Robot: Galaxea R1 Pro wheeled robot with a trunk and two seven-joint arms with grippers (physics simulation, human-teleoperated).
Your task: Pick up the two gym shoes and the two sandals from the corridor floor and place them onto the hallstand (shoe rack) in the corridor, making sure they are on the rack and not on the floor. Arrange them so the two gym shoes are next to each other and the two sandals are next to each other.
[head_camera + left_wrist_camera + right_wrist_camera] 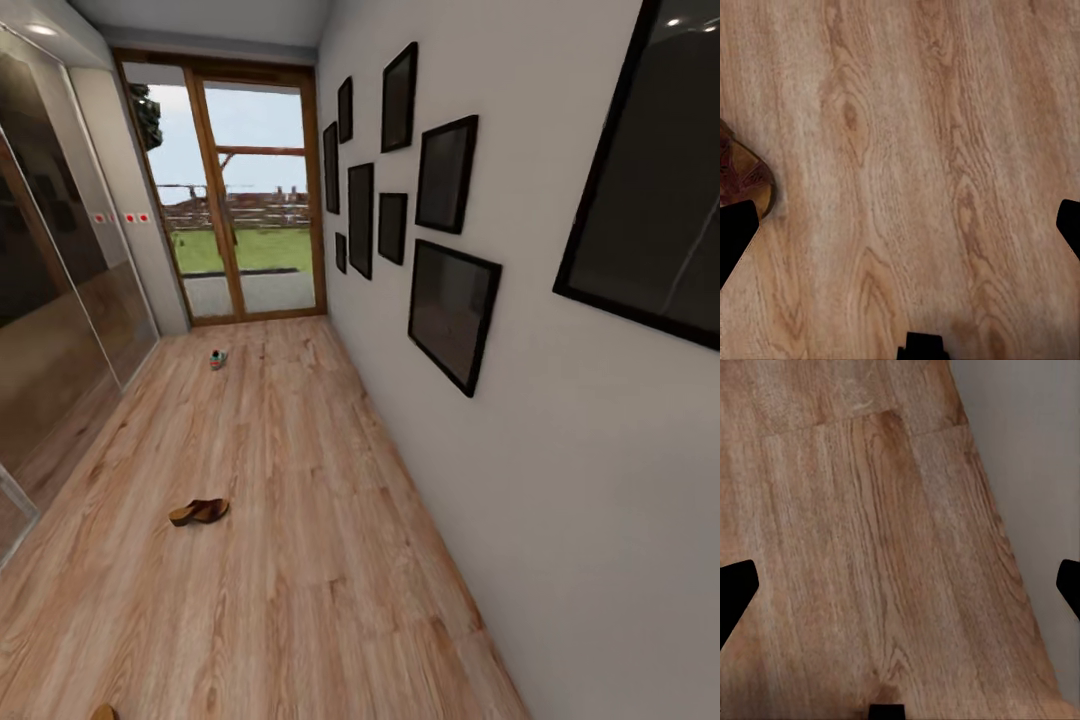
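the left gripper (900, 225), fingers wide apart and empty, hangs over the floor (915, 150) with a sandal (742, 176) at nine o'clock.

A brown leather slip-on sandal (199, 512) is lying on the light-brown wood-grain plank floor (300, 560) at seven o'clock. A white sneaker (217, 359) is sitting farther off, at nine o'clock, before the wood-framed glass door (240, 190). Black-framed pictures (452, 310) are hanging at two o'clock.
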